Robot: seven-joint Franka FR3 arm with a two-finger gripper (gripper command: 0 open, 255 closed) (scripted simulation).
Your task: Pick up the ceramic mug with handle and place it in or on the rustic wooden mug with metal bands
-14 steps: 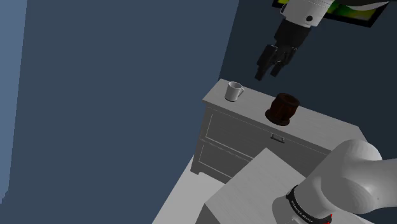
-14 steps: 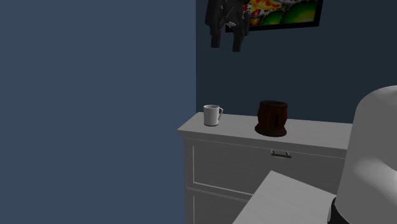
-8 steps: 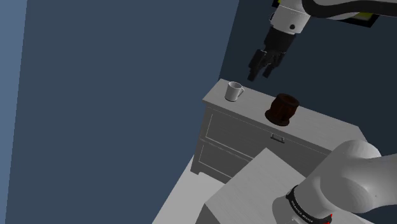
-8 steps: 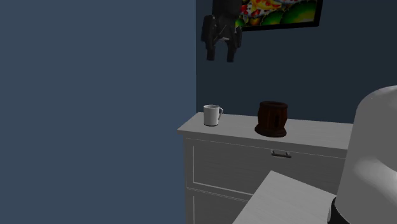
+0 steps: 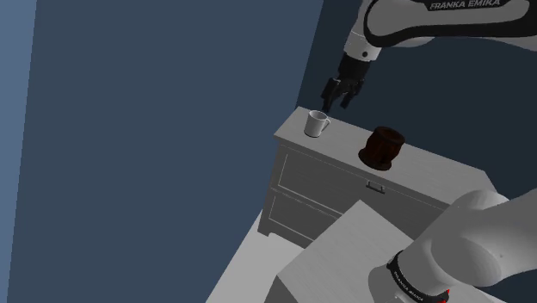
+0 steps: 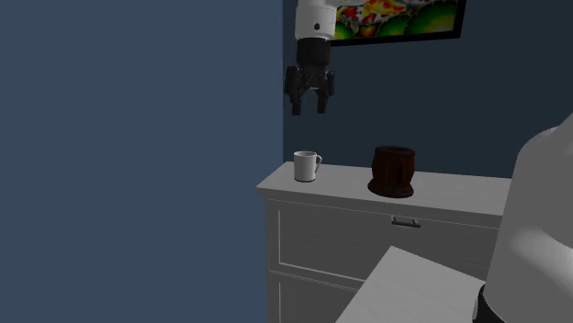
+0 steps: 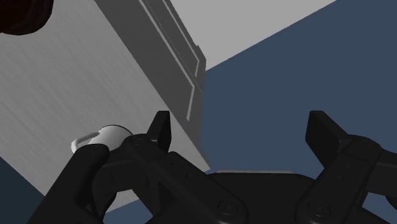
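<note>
While the white arm reaches out high over the cabinet (image 6: 450, 188), its gripper (image 6: 308, 108) points down, jaws wide and empty, above the white handled mug (image 6: 306, 166) standing near the dark brown mug (image 6: 393, 171); the wrist view shows the white mug partly behind one finger, outside the gap.

Open air between the gripper (image 6: 309, 108) and the white mug (image 6: 306, 166) lower down, dark wall (image 6: 413, 92) behind, brown mug (image 6: 393, 171) well apart, bare cabinet top (image 6: 459, 188) between them
</note>
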